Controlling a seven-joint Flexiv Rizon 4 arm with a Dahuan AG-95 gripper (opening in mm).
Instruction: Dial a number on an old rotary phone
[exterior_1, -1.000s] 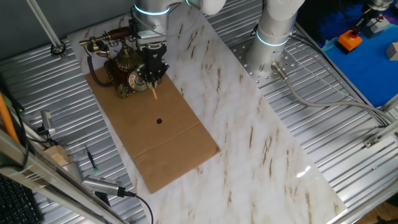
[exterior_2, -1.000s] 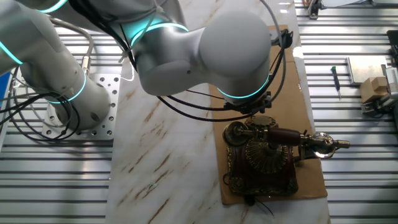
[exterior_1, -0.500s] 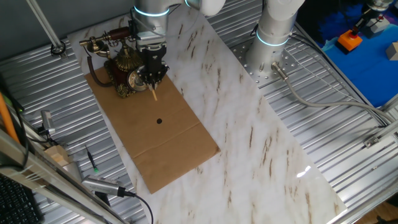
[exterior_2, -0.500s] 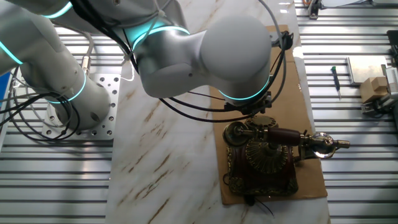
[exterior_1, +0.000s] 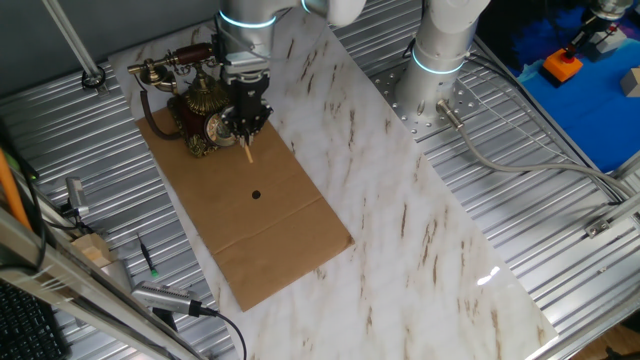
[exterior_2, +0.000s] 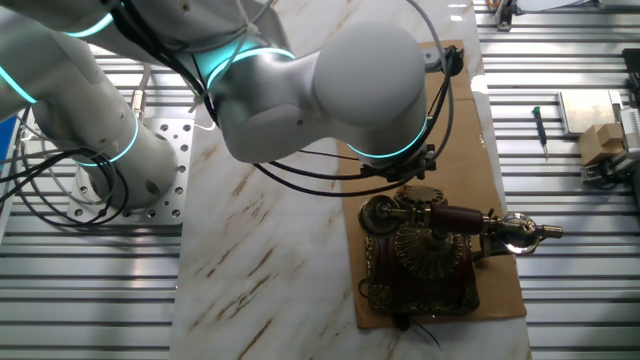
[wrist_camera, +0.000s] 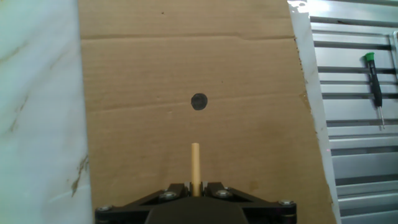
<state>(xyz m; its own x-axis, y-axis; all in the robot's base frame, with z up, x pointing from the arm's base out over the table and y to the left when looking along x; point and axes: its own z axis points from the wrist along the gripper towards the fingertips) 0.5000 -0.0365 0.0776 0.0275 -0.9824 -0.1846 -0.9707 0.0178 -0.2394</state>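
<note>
Rotary phone (exterior_1: 200, 108) sits at the far end of a cardboard sheet (exterior_1: 255, 215) on the marble desk (exterior_1: 400, 215), where the hand (exterior_1: 247, 128), clamped on a thin wooden stick (exterior_1: 246, 148), hovers just beside the dial; dialing appears under way, and the next move calls for seating the stick tip in a finger hole. From the other fixed view, the arm's bulk hides most of the hand. In the hand view, the stick (wrist_camera: 195, 168) points at bare cardboard and a dark dot (wrist_camera: 199, 101); the phone falls outside the frame.

Two high opposite views; hand view downward.
</note>
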